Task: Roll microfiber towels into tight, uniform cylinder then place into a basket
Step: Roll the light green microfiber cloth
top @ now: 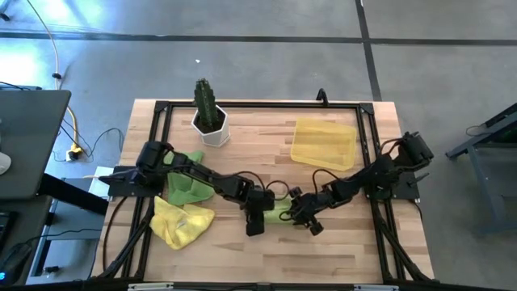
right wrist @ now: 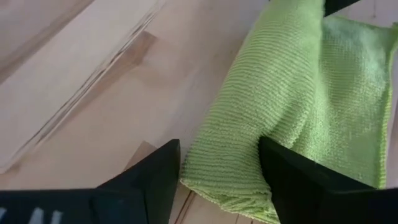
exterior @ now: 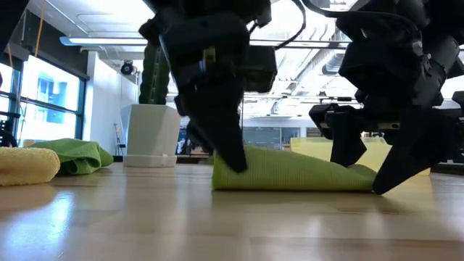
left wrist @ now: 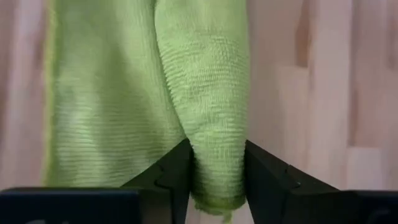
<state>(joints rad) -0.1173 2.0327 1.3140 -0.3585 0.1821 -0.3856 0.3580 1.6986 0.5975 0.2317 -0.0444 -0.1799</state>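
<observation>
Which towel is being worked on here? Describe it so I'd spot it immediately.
On the wooden table, look just in front of the middle, where the left gripper and right gripper meet. The lime green towel lies rolled between them, each gripper's jaws around one end. The other green towel and the yellow towel lie crumpled toward the left.

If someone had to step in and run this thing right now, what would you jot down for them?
Left gripper: part open around one end of the green towel just in front of the table's centre.
Right gripper: fingers astride the other end, closing on it.
That towel is partly rolled and lies on the wood.
Another green towel and the yellow towel lie crumpled at the left.
The basket sits at the back right with no towel in it.
Left to do: finish this roll, put it in the basket, then do the other two.
</observation>
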